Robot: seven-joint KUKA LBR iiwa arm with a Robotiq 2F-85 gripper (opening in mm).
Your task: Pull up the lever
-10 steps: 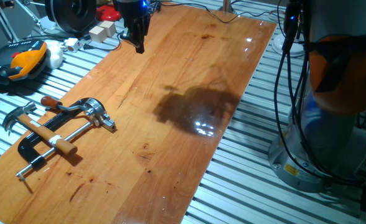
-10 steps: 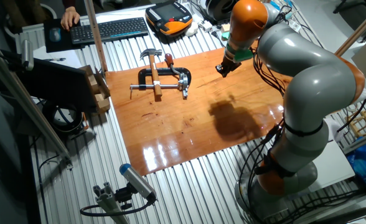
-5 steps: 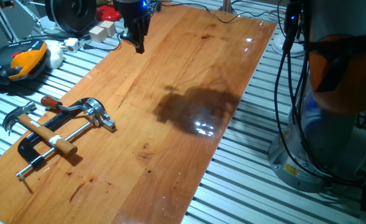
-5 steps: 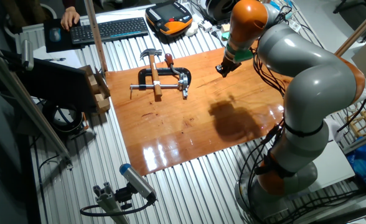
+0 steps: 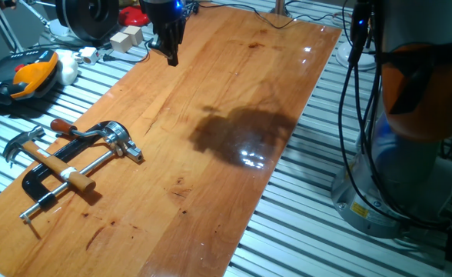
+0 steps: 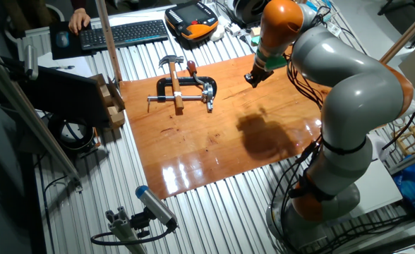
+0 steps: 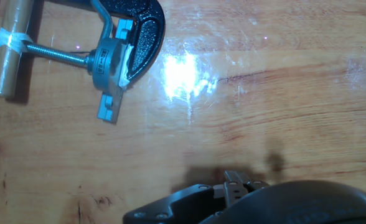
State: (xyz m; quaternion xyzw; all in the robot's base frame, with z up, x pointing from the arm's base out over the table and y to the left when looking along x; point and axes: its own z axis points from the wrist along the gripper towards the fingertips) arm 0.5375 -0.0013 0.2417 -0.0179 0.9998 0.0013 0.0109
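Bright overhead light, big glare spots on the glossy wooden table (image 5: pixel 234 92), arm's dark shadow mid-board. Hand view's a bit soft, with washed-out glare.

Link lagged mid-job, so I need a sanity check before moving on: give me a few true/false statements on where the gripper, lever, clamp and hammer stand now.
1. The gripper is closed on the lever. False: it hangs over bare wood far from the lever, touching nothing.
2. The clamp lies flat on the wooden board. True.
3. The hammer rests across the clamp. True.
4. The lever sits at the board's end nearest the robot base. False: it lies at the far end, near the hammer head.
5. The hand view shows the clamp's chrome head. True.
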